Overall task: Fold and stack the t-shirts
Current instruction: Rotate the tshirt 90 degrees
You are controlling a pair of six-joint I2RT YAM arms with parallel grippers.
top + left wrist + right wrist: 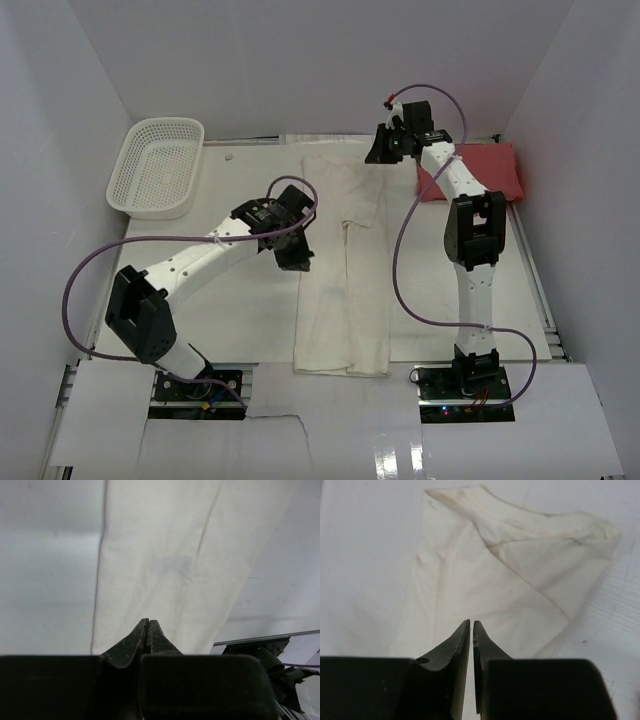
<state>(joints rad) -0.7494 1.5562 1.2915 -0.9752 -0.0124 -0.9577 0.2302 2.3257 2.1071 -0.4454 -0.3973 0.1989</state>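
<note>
Starting at the far left corner of the table (235, 325), a white mesh basket (158, 170) sits on its own, well apart from any cloth. Next over, the left gripper (300, 262) hangs right at the left edge of the cream-white t-shirt (345, 300). Its wrist view shows the two fingertips pressed together with nothing pinched and the cloth lying flat underneath.

That shirt is folded lengthwise into a long narrow strip. It runs down the middle of the table between the two arms, from the far edge nearly to the near edge, with a crease visible along it.

Moving right, the right gripper (383, 150) is up over the strip's far right corner, at the collar end. Its jaws are pretty much closed too, just a thin slit between the tips and no fabric in them.

Past that arm, the red t-shirt (497, 170) lies folded in the far right corner, partly hidden behind the arm. It's near the cream one, but the arm makes it hard to tell whether they touch.
</note>
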